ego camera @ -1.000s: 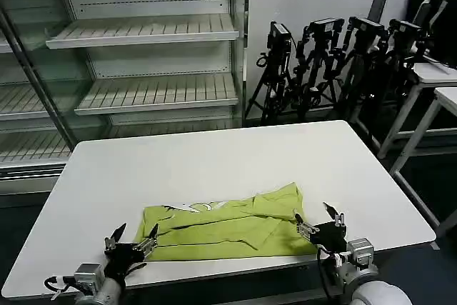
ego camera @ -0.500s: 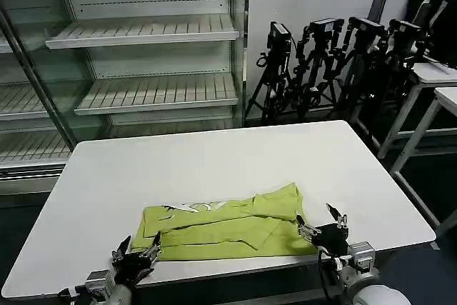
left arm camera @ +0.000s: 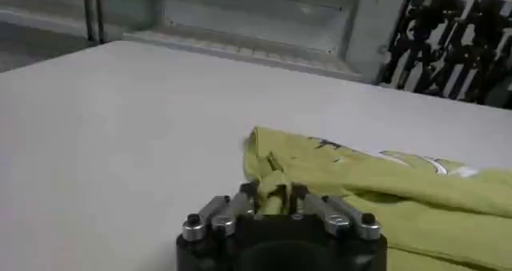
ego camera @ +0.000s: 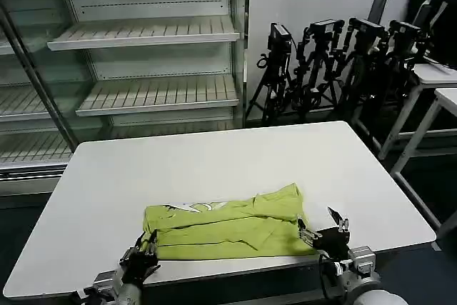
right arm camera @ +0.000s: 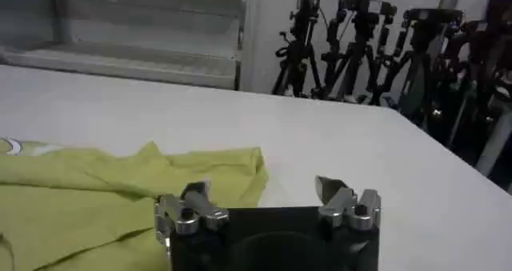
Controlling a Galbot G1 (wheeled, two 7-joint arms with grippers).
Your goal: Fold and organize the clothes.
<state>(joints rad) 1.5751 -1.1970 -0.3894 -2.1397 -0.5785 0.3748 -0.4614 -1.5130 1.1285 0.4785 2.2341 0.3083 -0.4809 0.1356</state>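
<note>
We have the left gripper (ego camera: 143, 256) at the near left corner of the T-shirt (ego camera: 228, 228), fingers pressed together on a fold of the lime fabric; the left wrist view shows the pinch clearly, cloth bunched between the tips (left arm camera: 275, 194). The right gripper (ego camera: 323, 228) sits at the near right edge of the shirt, jaws spread wide, one finger over the fabric edge and the other out over bare table (ego camera: 214, 155), nothing held in it. The shirt lies already partly folded, a long flat band near the front edge of the white table, long axis running left to right between the two grippers, a small white print (ego camera: 187, 207) showing at its far left side. In the right wrist view the shirt (right arm camera: 120, 197) runs away from the open gripper (right arm camera: 268, 205) toward the robot's left, and the right arm stays open and still while the left gripper moves the cloth. Both arms are about equally near their own ends; the left is ahead, already gripping. Behind the table stand an empty shelf unit (ego camera: 143, 62) and a row of tripods (ego camera: 335, 62), not involved
</note>
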